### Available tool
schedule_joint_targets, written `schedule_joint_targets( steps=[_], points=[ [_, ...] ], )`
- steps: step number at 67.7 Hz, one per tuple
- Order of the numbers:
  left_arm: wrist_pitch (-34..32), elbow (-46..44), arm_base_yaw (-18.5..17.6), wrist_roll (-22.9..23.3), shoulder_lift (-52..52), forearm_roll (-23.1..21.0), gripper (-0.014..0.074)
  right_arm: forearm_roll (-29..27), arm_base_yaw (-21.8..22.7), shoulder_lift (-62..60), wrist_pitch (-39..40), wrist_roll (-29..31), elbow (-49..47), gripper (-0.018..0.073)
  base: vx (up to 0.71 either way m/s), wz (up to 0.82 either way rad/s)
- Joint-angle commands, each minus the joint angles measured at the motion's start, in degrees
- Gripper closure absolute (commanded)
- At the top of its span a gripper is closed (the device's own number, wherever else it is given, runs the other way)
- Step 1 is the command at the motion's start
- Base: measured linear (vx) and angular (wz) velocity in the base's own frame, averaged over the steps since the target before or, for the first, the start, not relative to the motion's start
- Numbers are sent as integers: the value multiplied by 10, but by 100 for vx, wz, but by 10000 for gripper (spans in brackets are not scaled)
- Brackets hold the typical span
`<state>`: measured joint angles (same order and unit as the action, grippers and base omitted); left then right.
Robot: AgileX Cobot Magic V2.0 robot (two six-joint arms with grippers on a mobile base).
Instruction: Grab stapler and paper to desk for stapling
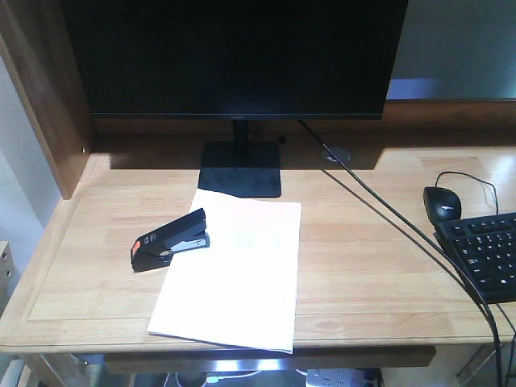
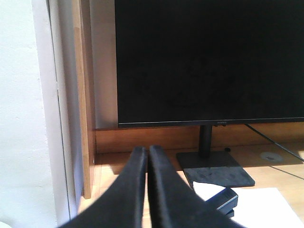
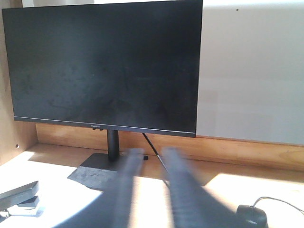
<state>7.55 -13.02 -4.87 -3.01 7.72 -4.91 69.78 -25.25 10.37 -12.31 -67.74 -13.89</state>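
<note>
Stapler (image 1: pixel 171 240): black, orange-red patch at its near-left end, silver strip along the side; it lay tilted across the left edge of the paper (image 1: pixel 234 270), a white stack lying flat mid-surface in front of the monitor (image 1: pixel 238 56) stand. Surface (image 1: pixel 363 274): light jointed wood, sunlit patches. A black mouse (image 1: pixel 442 203) and keyboard (image 1: pixel 488 254) sat at right, cables trailing. Left hand (image 2: pixel 147 156) was clenched, fingers together, empty. Right hand (image 3: pixel 152 164) was released, fingers apart, blurred.
</note>
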Motion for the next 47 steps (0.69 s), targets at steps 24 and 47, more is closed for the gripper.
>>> schedule_joint_targets(
  steps=[24,47],
  points=[
    [-40,-14,-2,5,4,-7,603,12,1,7,11,4,-16,569,0,0],
    [-56,10,8,-2,-17,9,603,12,1,7,11,4,-16,569,0,0]
  ],
)
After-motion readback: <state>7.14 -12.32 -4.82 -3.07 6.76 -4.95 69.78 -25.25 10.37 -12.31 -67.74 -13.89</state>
